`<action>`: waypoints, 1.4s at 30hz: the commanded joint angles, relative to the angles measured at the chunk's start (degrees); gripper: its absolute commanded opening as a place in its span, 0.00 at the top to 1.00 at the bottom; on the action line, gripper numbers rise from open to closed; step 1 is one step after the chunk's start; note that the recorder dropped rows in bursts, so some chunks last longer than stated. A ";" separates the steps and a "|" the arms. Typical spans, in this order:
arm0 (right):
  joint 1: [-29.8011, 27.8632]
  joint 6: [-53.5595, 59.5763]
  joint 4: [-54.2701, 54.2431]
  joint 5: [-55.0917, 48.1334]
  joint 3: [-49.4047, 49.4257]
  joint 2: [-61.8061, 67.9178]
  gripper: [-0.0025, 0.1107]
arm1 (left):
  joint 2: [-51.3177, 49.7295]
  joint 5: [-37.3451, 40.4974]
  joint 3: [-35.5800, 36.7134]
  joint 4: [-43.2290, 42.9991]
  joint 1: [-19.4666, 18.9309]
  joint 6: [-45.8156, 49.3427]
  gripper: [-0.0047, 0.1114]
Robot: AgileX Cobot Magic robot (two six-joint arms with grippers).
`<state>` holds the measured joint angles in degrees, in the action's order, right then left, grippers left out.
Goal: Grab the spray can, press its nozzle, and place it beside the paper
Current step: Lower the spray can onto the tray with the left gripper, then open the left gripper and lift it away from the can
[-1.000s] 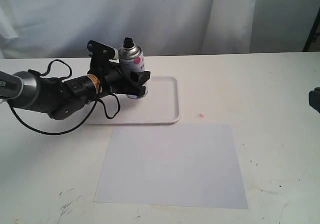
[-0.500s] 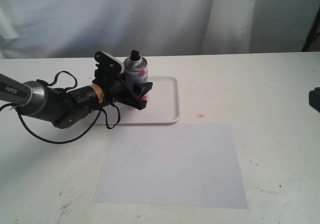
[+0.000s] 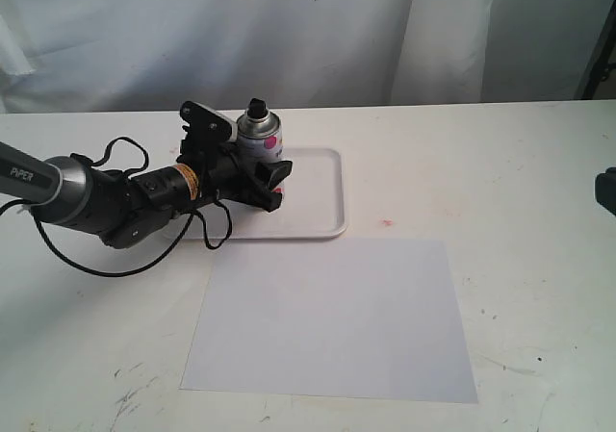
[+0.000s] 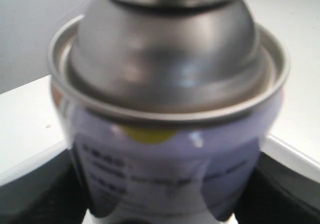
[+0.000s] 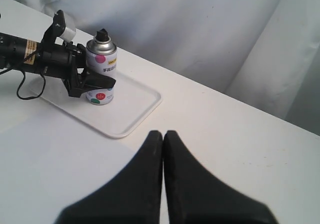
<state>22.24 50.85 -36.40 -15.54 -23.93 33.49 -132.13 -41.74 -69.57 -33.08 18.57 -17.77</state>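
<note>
One left end effector (image 3: 264, 169) grips the spray can (image 3: 258, 139) mid-body, a sound hold on a rigid, slick, probably light cylinder.

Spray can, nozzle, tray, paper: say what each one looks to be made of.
The spray can: metal, apparently; its domed shoulder and rim are shiny silver with reflections, the body coated white with print. The nozzle: black, probably plastic, too small to be sure. The tray: likely plastic, smooth white with a rounded raised rim. The paper: thin, flat, matte white sheet.
</note>
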 commanded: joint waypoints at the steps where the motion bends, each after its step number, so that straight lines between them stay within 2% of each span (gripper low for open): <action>1: 0.13 -0.07 0.08 0.83 0.28 -0.40 0.98 | -0.51 -1.93 -0.72 0.99 0.07 -0.71 0.74; 12: 0.13 -0.07 0.08 1.28 0.28 -0.40 0.98 | -0.50 -4.37 -0.72 1.40 0.07 -2.54 0.74; 17: 0.13 -0.30 0.08 1.55 0.28 -0.40 0.98 | -0.50 -7.65 -0.72 5.32 0.07 0.10 0.74; 26: 0.13 -0.30 -0.02 1.95 0.28 -0.40 0.98 | -0.50 -3.24 -0.72 6.12 0.07 -2.14 0.72; 28: 0.13 -0.30 -0.02 1.95 0.28 -0.40 0.98 | -0.50 -0.58 -1.01 6.12 0.07 -6.20 0.64; 30: 0.13 -0.99 -0.02 2.06 0.28 -0.40 0.98 | -0.50 2.34 -1.95 6.12 0.07 -8.96 0.46; 32: 0.13 -1.56 -0.02 2.13 0.28 -0.40 0.98 | -0.50 5.25 -3.23 7.04 0.07 -12.09 0.22; 34: 0.13 -1.56 -0.02 2.13 0.28 -0.40 0.98 | -0.50 6.37 -4.41 7.04 0.07 -12.24 0.10; 42: 0.13 -1.56 -0.02 2.13 0.28 -0.40 0.98 | 0.84 7.66 -5.40 4.81 0.07 -12.10 0.08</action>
<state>22.24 49.55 -36.40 -13.98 -23.93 33.49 -132.84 -34.56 -74.65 -27.37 18.57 -29.36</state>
